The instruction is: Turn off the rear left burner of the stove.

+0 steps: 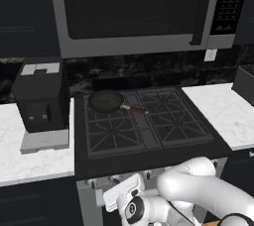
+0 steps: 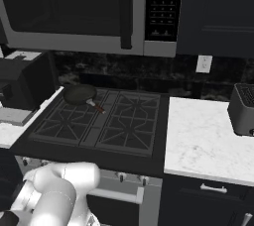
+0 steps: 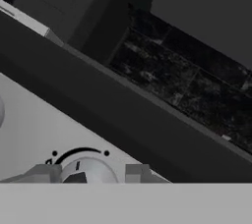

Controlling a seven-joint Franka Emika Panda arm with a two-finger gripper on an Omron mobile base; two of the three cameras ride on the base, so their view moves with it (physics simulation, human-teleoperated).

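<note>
The black stove [image 1: 149,153] [image 2: 89,153] stands between two marble counters. On its rear left burner [image 1: 114,116] [image 2: 106,98] rests a dark frying pan [image 1: 105,101] [image 2: 79,93] with a red-tipped handle, hiding the burner head. My arm is folded low in front of the stove, with the gripper [image 1: 115,186] at the row of front knobs. In the hand view the gripper [image 3: 92,173] is open around a silvery knob [image 3: 88,169]; one fingertip [image 3: 47,173] is on each side. A black arc with dots curves over the knob.
A grey-framed microwave [image 1: 134,12] [image 2: 74,7] hangs above the cooktop. A black appliance [image 1: 42,96] stands on the left counter and a dark toaster [image 2: 243,108] on the right counter [image 2: 203,141]. The pale oven handle [image 2: 119,195] runs below the knobs.
</note>
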